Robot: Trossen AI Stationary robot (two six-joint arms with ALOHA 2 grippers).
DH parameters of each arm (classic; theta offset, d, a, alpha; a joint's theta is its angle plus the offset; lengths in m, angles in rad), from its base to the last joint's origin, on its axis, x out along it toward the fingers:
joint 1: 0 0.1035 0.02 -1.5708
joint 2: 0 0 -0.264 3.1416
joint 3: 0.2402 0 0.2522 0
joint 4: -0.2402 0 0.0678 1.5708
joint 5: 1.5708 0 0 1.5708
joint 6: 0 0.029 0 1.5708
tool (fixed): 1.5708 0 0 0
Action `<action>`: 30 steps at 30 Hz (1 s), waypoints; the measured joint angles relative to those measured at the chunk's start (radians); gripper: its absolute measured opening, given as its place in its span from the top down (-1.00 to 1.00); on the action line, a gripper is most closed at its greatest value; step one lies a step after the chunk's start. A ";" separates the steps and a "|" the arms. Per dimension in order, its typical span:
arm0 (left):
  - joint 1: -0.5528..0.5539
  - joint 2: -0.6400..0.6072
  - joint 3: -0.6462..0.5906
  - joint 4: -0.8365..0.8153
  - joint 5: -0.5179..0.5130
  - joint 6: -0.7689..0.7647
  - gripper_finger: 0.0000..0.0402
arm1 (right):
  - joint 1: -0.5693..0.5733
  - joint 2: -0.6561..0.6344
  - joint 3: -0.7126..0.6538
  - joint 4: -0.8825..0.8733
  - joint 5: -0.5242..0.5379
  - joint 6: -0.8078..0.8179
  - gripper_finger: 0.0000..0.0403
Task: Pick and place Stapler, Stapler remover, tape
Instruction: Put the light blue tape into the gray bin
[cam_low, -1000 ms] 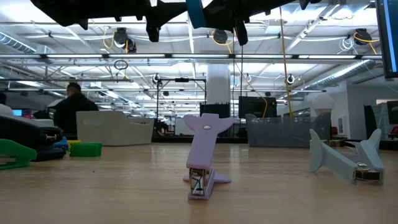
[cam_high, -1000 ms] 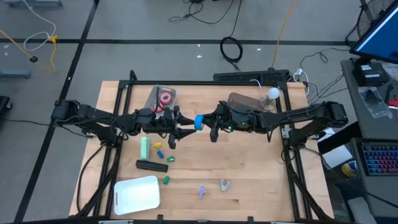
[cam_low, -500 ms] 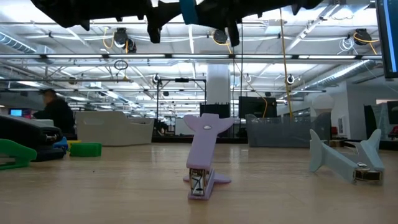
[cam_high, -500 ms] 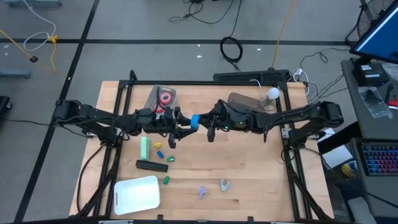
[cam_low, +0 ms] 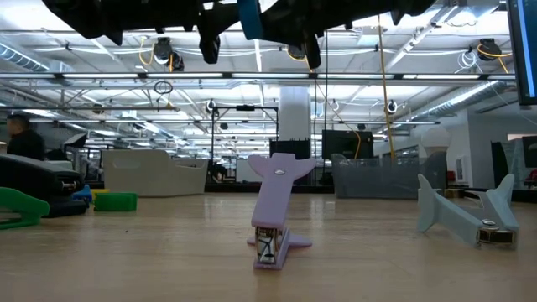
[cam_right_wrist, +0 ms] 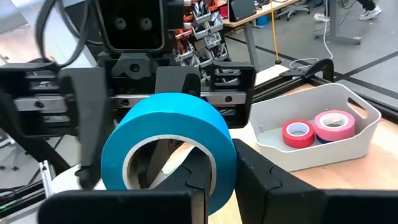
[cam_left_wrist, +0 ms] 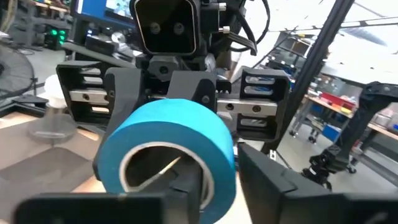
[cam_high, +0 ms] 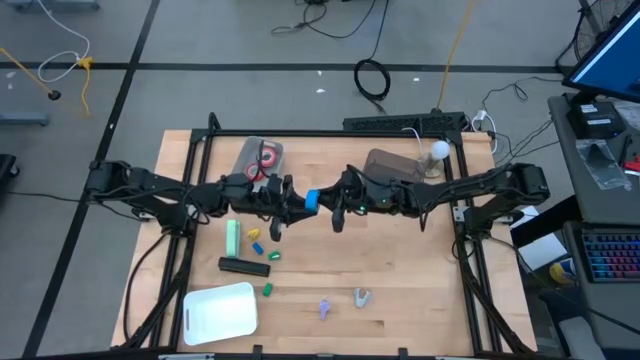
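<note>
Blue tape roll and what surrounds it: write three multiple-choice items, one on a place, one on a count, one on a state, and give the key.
1. Where is the blue tape roll?
A. On the white tray
B. In the air between the left gripper and the right gripper, over the middle of the table
C. On the floor

2. How many red rolls show in the grey bin?
A. One
B. Two
C. Four

3. What is the state of the right gripper?
A. Open, far from anything
B. Out of view
C. Shut on the blue tape roll

Key:
1 B, as the high view shows the roll where the two arms meet.
2 B, as the right wrist view shows two red rings side by side in the bin.
3 C, as the right wrist view shows its fingers clamping the roll's wall, one inside the ring.
</note>
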 joint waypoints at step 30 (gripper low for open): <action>0.209 -0.067 0.001 -0.627 -0.059 0.003 0.80 | 0.000 -0.180 0.000 -0.653 -0.222 -0.068 0.34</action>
